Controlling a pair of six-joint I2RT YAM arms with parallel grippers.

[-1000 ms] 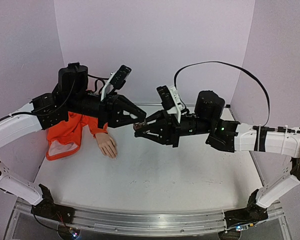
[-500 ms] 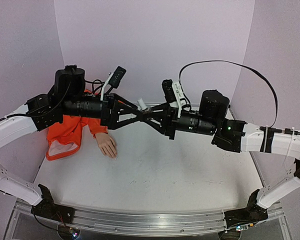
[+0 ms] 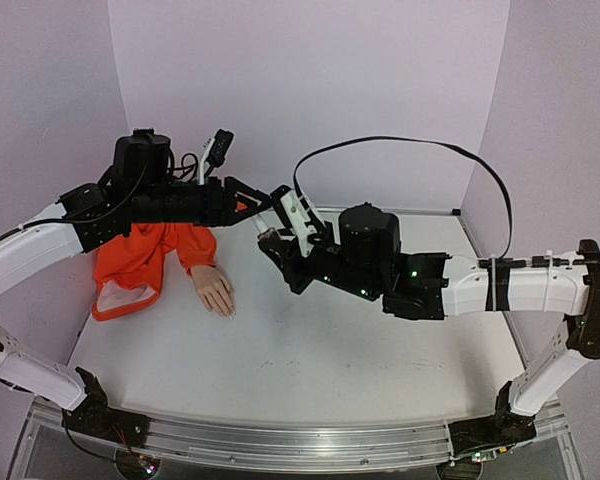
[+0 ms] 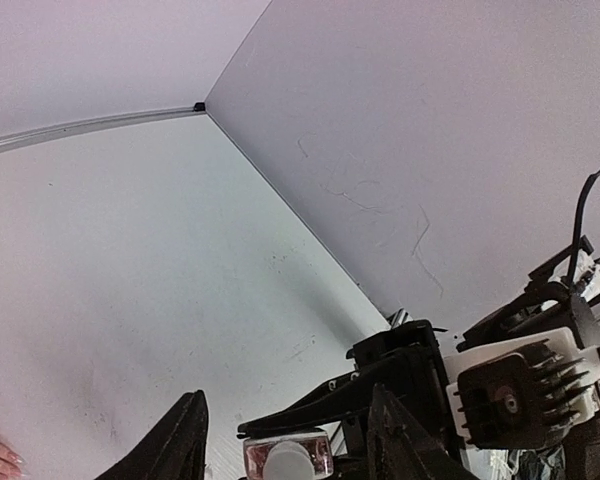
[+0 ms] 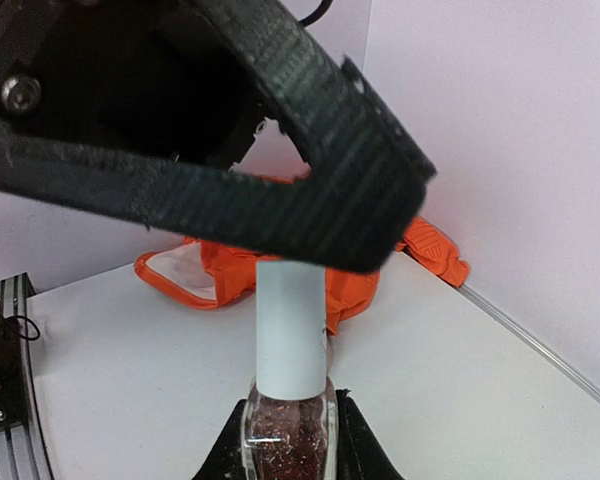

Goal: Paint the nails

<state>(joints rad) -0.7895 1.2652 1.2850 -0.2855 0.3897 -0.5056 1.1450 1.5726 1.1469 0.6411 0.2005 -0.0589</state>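
Room: pale lilac walls (image 3: 310, 90) close in a white table (image 3: 310, 350), which gives a plain backdrop to work against.
Orange sleeve (image 3: 145, 255): heaped on the table well to the left of the bottle, its weight likely keeping the mannequin hand from sliding.
Mannequin hand (image 3: 213, 290): comes out of the sleeve to the left of the bottle and below it, lying on the table with its fingers pointing toward my bases.
Nails (image 3: 227, 311): tiny pale tips on those fingers, well apart from the bottle; at this size I cannot tell whether any paint is on them.
My left gripper (image 4: 288, 392): released, its jaws spread either side of the bottle's cap without touching it, lined up to take the cap.
Bottle (image 5: 288, 425): clear glass with reddish glitter, held in the air above the table so my two arms can meet at it.
Cap (image 5: 290, 330): white, on the bottle's neck and pointing toward my left gripper.
My right gripper (image 5: 290, 445): clenched on the glass low down, which leaves the cap free.
Step in hand: as I judge it, getting the cap and brush off; painting is not begun.
Risk: if my left jaws close off-centre on the cap, the bottle could twist in my right grip.
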